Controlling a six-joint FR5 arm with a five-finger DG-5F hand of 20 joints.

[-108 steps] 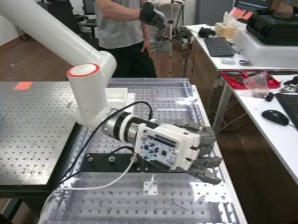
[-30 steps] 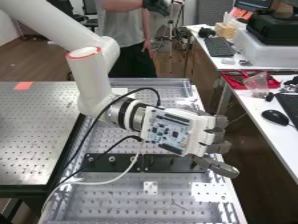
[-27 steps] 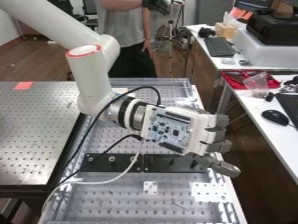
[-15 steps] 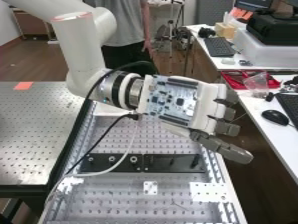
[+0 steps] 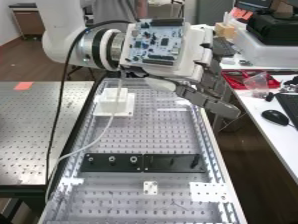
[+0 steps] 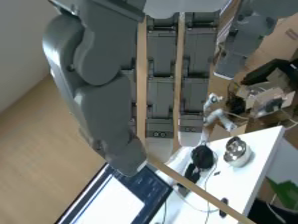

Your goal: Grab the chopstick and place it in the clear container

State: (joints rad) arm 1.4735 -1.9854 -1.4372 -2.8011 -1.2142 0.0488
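Note:
In the high view the hand point(image 5: 194, 54) is raised at the far end of the bench, its thumb angled down to the right over the bench's right edge. In the wrist view the hand point(image 6: 110, 110) has its thumb tip pressed at the end of a thin tan chopstick point(image 6: 199, 191). The chopstick slants out from beneath that tip, across the white desk behind. The thumb hides its inner end, and long grey fingers lie alongside. A small pale box point(image 5: 114, 101) stands on a white plate at the bench's far left; I cannot tell whether it is clear.
Black brackets point(image 5: 143, 162) cross the perforated bench point(image 5: 126, 192). Black and white cables hang from the arm down the bench's left side. A side desk point(image 5: 256, 120) at the right carries a mouse, a red tray and black cases.
The arm has lifted the hand up and away toward the bench's far end, uncovering the pale box and more of the bench. The cables have swung left with it.

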